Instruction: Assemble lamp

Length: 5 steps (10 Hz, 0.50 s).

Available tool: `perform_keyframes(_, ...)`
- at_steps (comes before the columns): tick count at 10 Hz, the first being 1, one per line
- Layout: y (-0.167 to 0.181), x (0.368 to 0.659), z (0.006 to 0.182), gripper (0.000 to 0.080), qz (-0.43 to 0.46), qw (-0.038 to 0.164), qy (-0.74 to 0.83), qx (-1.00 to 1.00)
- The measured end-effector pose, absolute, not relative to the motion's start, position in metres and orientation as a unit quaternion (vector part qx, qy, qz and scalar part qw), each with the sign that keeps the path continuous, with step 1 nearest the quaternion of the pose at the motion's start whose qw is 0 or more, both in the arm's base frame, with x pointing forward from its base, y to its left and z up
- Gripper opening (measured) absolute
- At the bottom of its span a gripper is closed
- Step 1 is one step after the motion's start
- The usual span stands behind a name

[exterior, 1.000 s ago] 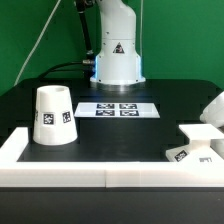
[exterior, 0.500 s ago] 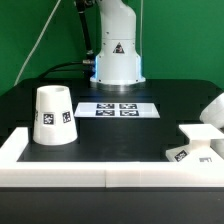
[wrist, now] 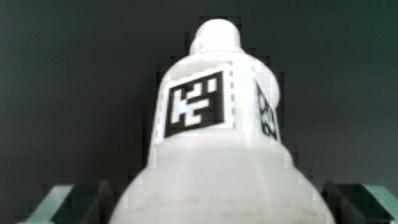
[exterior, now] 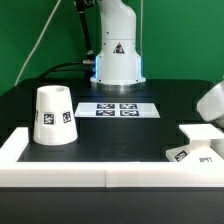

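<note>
In the wrist view the white bulb [wrist: 214, 130] fills the picture, rounded body near the camera, narrow end pointing away, a square tag on its side. My gripper [wrist: 210, 208] is shut on its wide end, with a finger [wrist: 68, 206] showing dark on each side. In the exterior view part of my arm shows at the right edge, above the flat angular base [exterior: 196, 146]; the bulb itself is out of that view. The tapered cone shade [exterior: 52, 116] stands narrow end up on the exterior view's left.
The marker board [exterior: 118, 109] lies flat in the middle of the black table. The white robot pedestal [exterior: 118, 55] stands behind it. A low white wall [exterior: 60, 170] borders the table's near side, with green curtain behind the scene.
The part of my arm at the exterior view's right edge has risen slightly and shifted a little left. The shade, the base and the marker board have not moved.
</note>
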<state>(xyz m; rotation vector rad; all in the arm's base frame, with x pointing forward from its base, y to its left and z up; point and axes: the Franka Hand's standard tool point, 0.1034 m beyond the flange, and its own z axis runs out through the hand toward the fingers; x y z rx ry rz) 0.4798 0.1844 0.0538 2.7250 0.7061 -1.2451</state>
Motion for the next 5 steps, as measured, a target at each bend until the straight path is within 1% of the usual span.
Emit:
perform_keyframes(2,0.167,0.488,0.079,0.0577,-0.404,0.02,0.233,0.884)
perform_keyframes(3,0.16,0.491,0.088,0.0577,-0.395,0.017,0.23,0.889)
perform_keyframes(4,0.161,0.488,0.085,0.0577,-0.397,0.018,0.229,0.889)
perform_keyframes(5,0.162,0.491,0.081,0.0577,-0.387,0.017,0.23,0.893)
